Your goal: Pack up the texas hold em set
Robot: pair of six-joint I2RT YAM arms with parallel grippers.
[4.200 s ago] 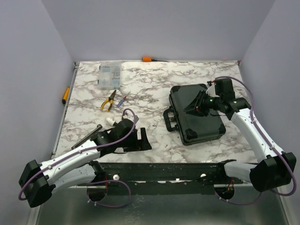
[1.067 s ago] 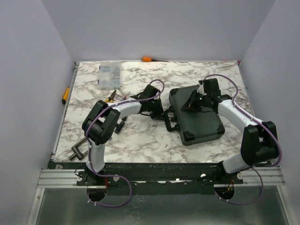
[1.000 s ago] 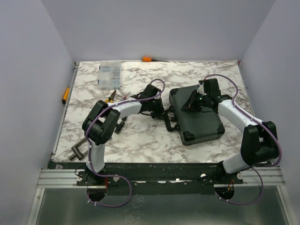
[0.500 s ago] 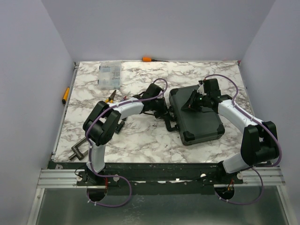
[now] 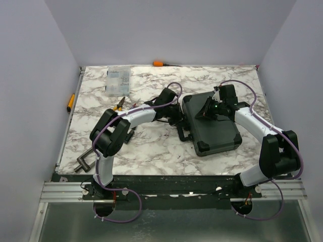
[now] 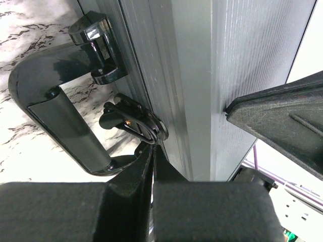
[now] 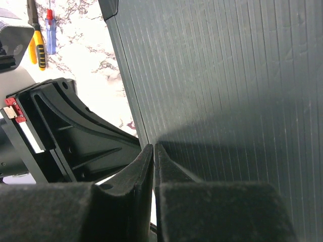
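Left tool [image 6: 153,151] had its fingers pressed together with nothing between them, the tips right at the latch [image 6: 133,121] on the case's handle side. I saw the right tool [image 7: 153,148] closed up the same way, its tips resting on the ribbed lid near the case's far-left corner.

On the marble table [image 5: 151,148] the black case [image 5: 217,128] lay flat with its lid down, and the other things lay clear of it. My left arm reached in from the case's left and my right arm came over its right edge. A clear parts box [image 5: 117,80] sat well to the far left of the case. The case's handle [image 5: 180,130] stuck out from its left side, just near of the left tool. Yellow-handled pliers [image 5: 118,107] lay left of the case, between it and the parts box, and a small blue-handled driver [image 7: 49,25] lay just beside them.
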